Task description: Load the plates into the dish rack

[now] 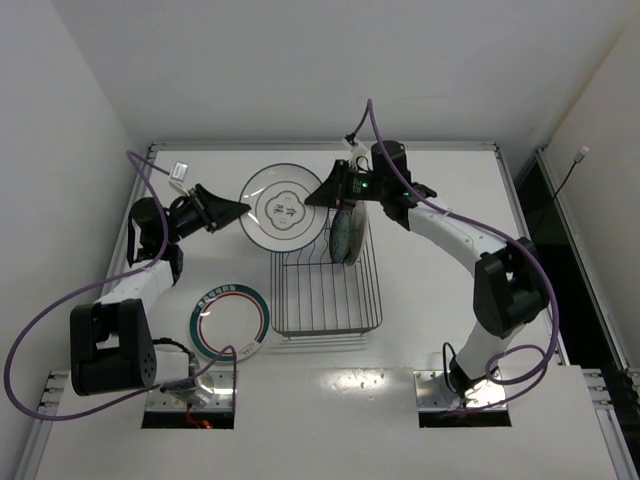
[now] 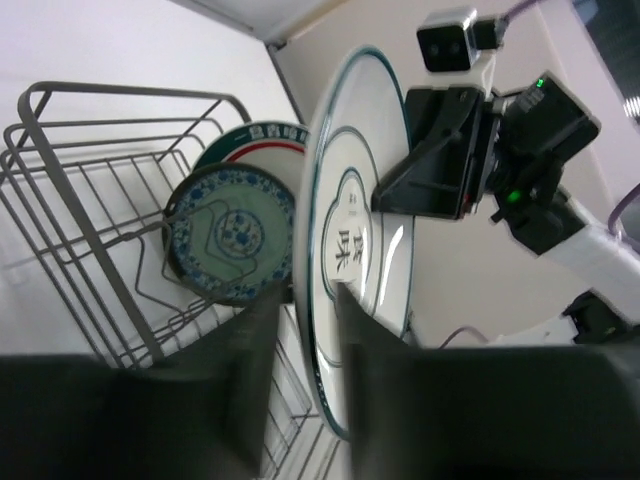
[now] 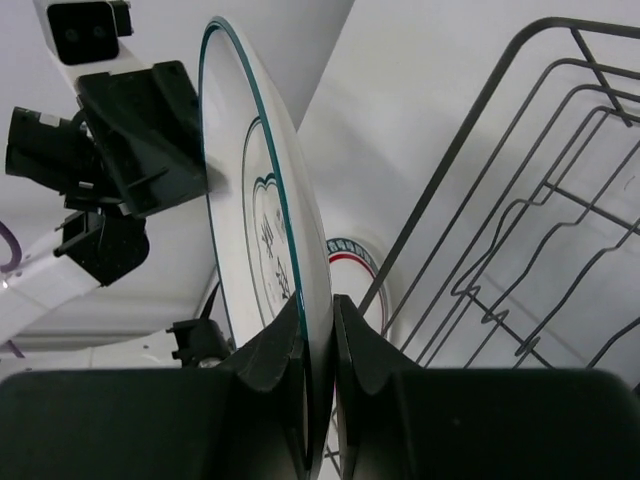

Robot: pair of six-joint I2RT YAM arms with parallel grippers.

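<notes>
A white plate with black rings [image 1: 283,207] is held flat just behind the dish rack [image 1: 325,310], between both grippers. My right gripper [image 1: 318,198] is shut on its right rim; in the right wrist view the fingers pinch the plate [image 3: 255,200] at the gripper [image 3: 318,310]. My left gripper [image 1: 243,208] straddles the opposite rim; in the left wrist view the plate [image 2: 355,230] passes between the jaws of the gripper [image 2: 310,300], with a thin gap at its back. A small teal patterned plate [image 2: 230,235] and a green-rimmed plate [image 2: 262,137] stand in the rack [image 2: 60,170].
Another green-rimmed plate with a red ring [image 1: 230,320] lies flat on the table left of the rack, also seen past the rack wires [image 3: 520,150] as a plate [image 3: 350,252]. The front half of the rack holds only prongs. White walls enclose the table.
</notes>
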